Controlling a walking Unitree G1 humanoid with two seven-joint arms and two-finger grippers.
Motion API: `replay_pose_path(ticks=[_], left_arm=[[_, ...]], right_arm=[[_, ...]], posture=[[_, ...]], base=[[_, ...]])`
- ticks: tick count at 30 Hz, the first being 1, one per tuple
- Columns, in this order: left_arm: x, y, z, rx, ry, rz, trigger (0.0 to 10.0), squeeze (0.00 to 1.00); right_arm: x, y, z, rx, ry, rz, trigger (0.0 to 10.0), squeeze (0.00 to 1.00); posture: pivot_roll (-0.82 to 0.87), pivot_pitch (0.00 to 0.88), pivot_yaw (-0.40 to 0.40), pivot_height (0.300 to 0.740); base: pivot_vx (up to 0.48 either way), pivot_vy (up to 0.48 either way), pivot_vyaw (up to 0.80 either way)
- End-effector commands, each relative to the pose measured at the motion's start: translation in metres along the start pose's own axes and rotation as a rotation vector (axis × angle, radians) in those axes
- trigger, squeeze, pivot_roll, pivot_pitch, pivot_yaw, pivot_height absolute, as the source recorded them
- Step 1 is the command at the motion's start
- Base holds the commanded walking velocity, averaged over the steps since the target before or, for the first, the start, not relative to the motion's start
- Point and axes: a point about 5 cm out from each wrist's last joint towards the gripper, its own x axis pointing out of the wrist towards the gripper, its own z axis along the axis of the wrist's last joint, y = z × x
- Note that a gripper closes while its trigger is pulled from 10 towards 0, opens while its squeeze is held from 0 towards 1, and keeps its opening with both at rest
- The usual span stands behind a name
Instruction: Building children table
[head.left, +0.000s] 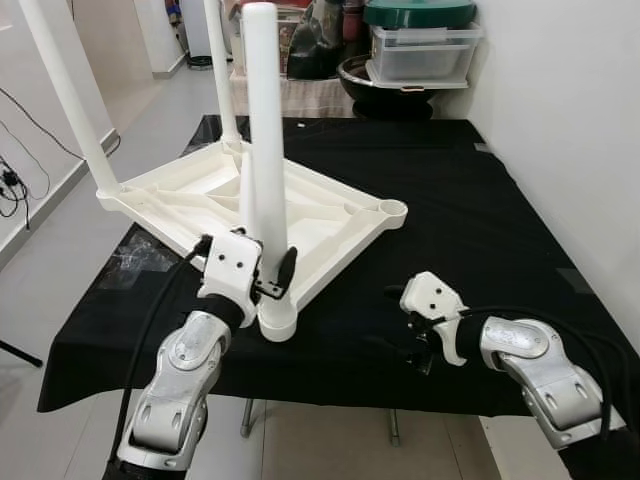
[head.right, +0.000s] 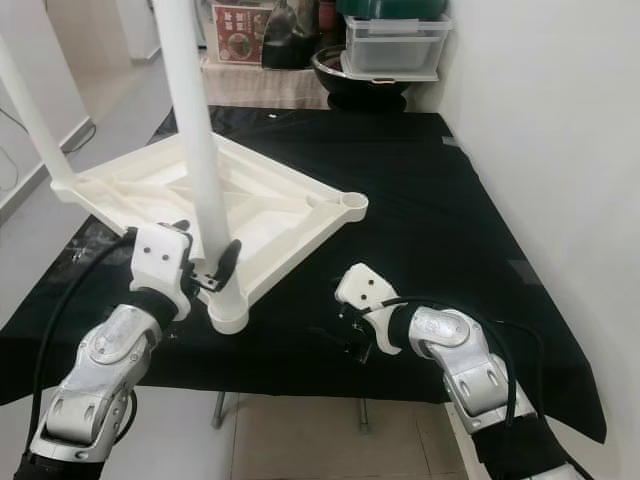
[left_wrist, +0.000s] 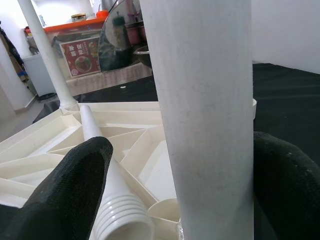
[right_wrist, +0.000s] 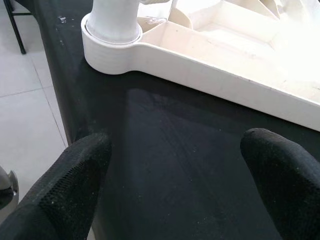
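A white plastic tabletop (head.left: 330, 215) lies upside down on the black-covered table (head.left: 480, 200). Legs stand in its far-left corner (head.left: 70, 100), back corner (head.left: 222, 70) and near corner (head.left: 263, 120). The right corner socket (head.left: 393, 209) is empty. A loose leg (left_wrist: 100, 160) lies inside the tabletop's ribs. My left gripper (head.left: 262, 262) is open around the base of the near leg (left_wrist: 200, 100), with a gap beside one finger (left_wrist: 70, 190). Above the cloth right of that corner hovers my right gripper (head.left: 402, 325), open with nothing between its fingers (right_wrist: 75, 185).
Clear bins with a green lid (head.left: 420, 40) and a black bowl (head.left: 385, 85) stand behind the table. A white wall (head.left: 570, 120) runs along the right side. The near table edge (head.left: 330, 395) is close below both grippers; tiled floor lies to the left.
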Motion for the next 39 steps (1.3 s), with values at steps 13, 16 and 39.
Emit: replay_pose_path(ticks=[13, 16, 39], left_arm=[[-0.01, -0.023, -0.01, -0.085, 0.043, -0.083, 10.0, 0.0], [-0.02, -0.021, -0.016, -0.092, 0.072, -0.053, 10.0, 0.0], [-0.1, -0.023, -0.026, -0.122, 0.204, -0.049, 10.0, 0.0]], right_arm=[[0.001, -0.001, 0.004, -0.018, -0.013, -0.007, 10.0, 0.0], [0.004, 0.002, 0.003, -0.002, -0.027, -0.014, 10.0, 0.0], [0.025, 0.025, -0.008, 0.169, -0.139, -0.203, 10.0, 0.0]], posture=[[-0.06, 0.074, -0.057, 0.74], [-0.05, 0.078, -0.054, 0.74], [-0.04, 0.074, -0.043, 0.74]], base=[[0.0, 0.0, 0.0], [0.0, 0.0, 0.0], [0.0, 0.0, 0.42]])
